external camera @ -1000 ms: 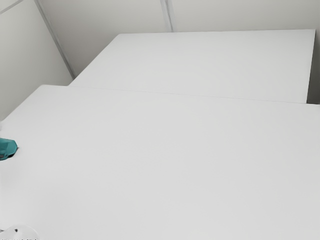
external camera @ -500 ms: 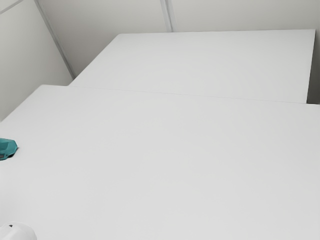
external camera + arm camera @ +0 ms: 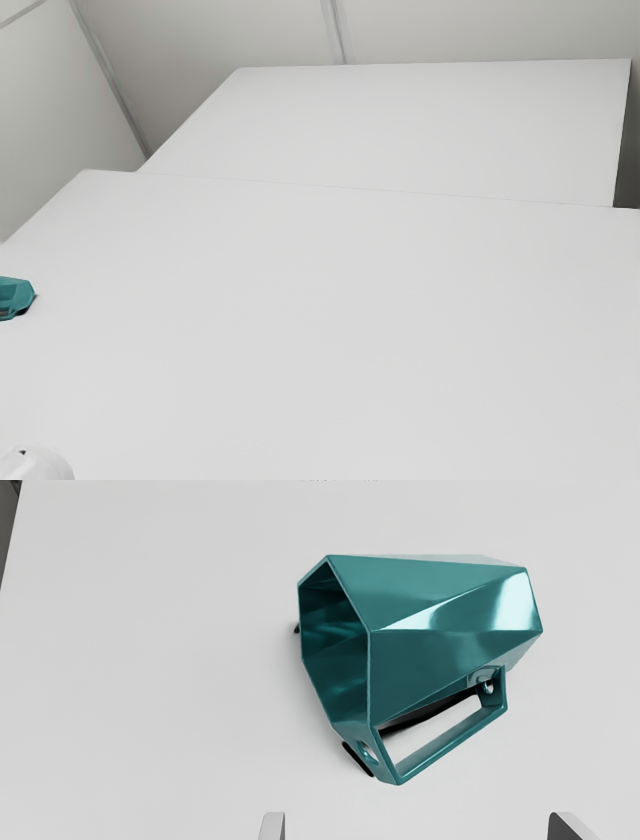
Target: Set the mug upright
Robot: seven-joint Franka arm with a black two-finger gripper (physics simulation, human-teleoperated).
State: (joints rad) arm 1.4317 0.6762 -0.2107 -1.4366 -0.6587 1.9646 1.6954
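1. Spotted a small turn and shift of the white rounded part (image 3: 35, 465), probably the arm's, at the exterior view's lower left, over the first half second. Barely any motion since then.
2. No visible shift in the teal mug (image 3: 440, 630), though. Still lying on its side on the white table (image 3: 150, 680), near the exterior view's left edge. So, not upright yet, just a change of arm pose as far as visible.
3. Looking at the gripper (image 3: 417, 826) in the wrist view: fingers wide apart, nothing clamped between them.
4. Worth noting the open mouth (image 3: 335, 650) facing sideways, with the handle (image 3: 450, 745) sticking out on the gripper's side. Can't tell about contact between handle and table.
5. Would next line up over the body or handle, go down, squeeze, then tip the mouth upward and lower onto the base.
6. Would watch for slipping on those slick angled facets, or rolling from a one-sided nudge.
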